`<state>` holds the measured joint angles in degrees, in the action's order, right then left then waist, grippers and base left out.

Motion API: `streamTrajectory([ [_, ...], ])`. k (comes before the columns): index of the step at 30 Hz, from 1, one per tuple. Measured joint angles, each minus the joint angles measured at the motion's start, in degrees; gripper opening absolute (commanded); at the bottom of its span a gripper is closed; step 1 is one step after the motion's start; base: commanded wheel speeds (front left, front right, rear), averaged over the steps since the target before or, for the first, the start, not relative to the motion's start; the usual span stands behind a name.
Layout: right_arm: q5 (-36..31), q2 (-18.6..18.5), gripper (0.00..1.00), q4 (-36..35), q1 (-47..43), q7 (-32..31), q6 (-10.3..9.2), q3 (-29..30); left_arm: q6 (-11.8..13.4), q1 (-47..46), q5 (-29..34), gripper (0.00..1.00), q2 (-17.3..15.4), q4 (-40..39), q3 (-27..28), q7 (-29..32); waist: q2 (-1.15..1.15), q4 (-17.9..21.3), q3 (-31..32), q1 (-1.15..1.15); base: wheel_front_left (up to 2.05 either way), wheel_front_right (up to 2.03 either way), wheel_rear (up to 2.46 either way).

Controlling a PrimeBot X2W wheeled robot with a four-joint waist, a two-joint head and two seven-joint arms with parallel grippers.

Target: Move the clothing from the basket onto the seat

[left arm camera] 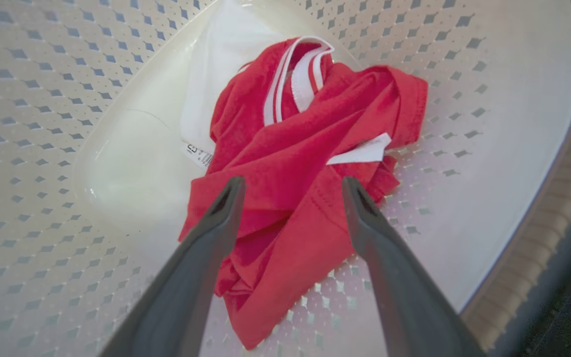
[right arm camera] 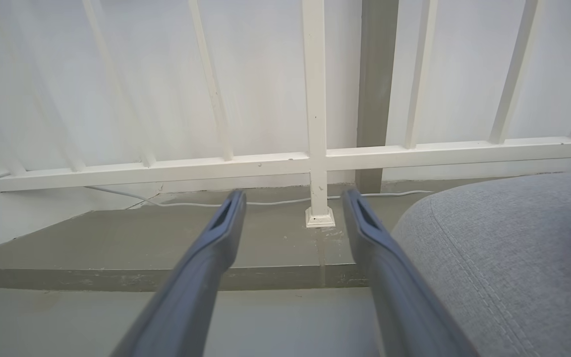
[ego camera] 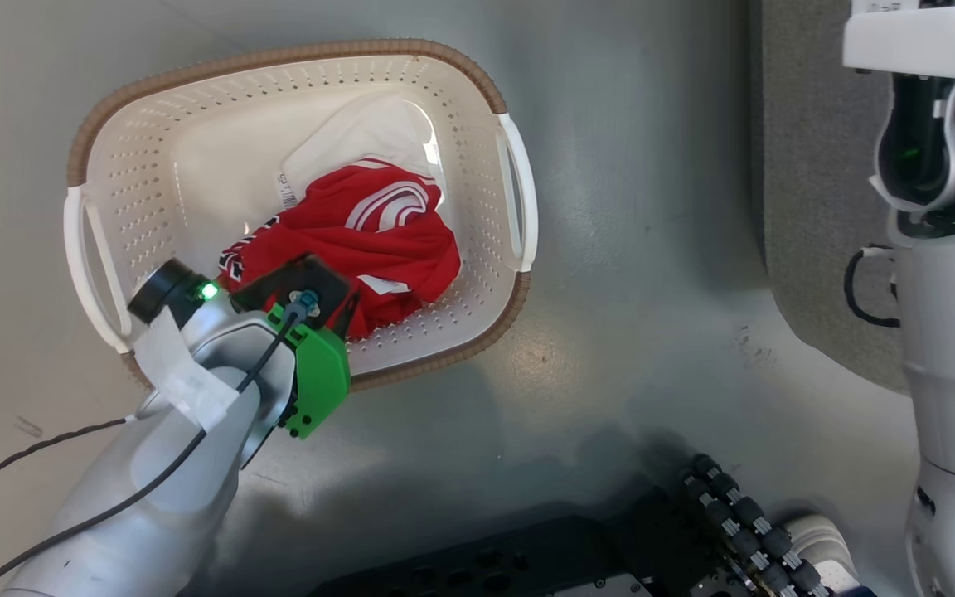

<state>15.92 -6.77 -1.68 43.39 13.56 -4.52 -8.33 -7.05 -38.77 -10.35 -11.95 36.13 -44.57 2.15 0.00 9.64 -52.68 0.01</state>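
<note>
Down inside the cream basket [ego camera: 295, 91] with the left gripper [left arm camera: 290, 191], fingers spread wide either side of the crumpled red clothing [left arm camera: 295, 158]. Hard to tell whether touching the fabric or just above it. Heaped on the basket's bottom, white stripes showing. Over on the right, holding the right gripper [right arm camera: 293, 203] spread and empty, just beside the grey seat [right arm camera: 503, 258].

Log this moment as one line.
left end effector: open, at clothing in basket | right end effector: open, beside seat | grasp: not yet
</note>
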Motion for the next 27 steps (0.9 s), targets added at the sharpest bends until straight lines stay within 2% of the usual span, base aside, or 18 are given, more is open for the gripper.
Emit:
streamTrajectory([
  [9, 0.03, 1.22, 1.00, 1.21, 1.44, 0.29, 0.96, -1.44, -0.07, -1.01, 0.24, 1.00, -0.58, 3.35, -2.75, 0.85, 0.00, 1.90, -0.85, 0.00, 0.00, 0.00, 0.00],
  [16, 0.05, 1.49, 1.00, 1.44, 2.63, 0.77, 0.98, -1.82, -0.07, -3.26, 0.24, 1.00, -1.74, 6.04, -4.06, 1.47, 0.00, 3.55, -2.25, 0.00, 0.00, 0.00, 0.00],
  [25, 0.05, 1.88, 1.00, 2.82, 3.19, 0.86, 0.98, -1.86, -0.07, -4.75, -0.41, 1.00, -1.64, 8.32, -6.23, 1.77, 0.00, 4.87, -3.46, 0.00, 0.00, 0.00, 0.00],
  [26, 0.05, 1.97, 1.00, 2.92, 3.19, 0.87, 0.98, -1.87, -0.07, -4.91, -0.42, 0.80, -1.65, 8.62, -6.42, 1.77, 0.00, 4.94, -3.48, 0.00, 0.00, 0.00, 0.00],
  [27, 0.05, 2.10, 1.00, 3.08, 3.20, 0.87, 0.98, -1.88, -0.07, -5.17, -0.48, 0.38, -1.65, 9.31, -6.90, 1.77, 0.00, 5.04, -3.54, 0.00, 0.00, 0.00, 0.00],
])
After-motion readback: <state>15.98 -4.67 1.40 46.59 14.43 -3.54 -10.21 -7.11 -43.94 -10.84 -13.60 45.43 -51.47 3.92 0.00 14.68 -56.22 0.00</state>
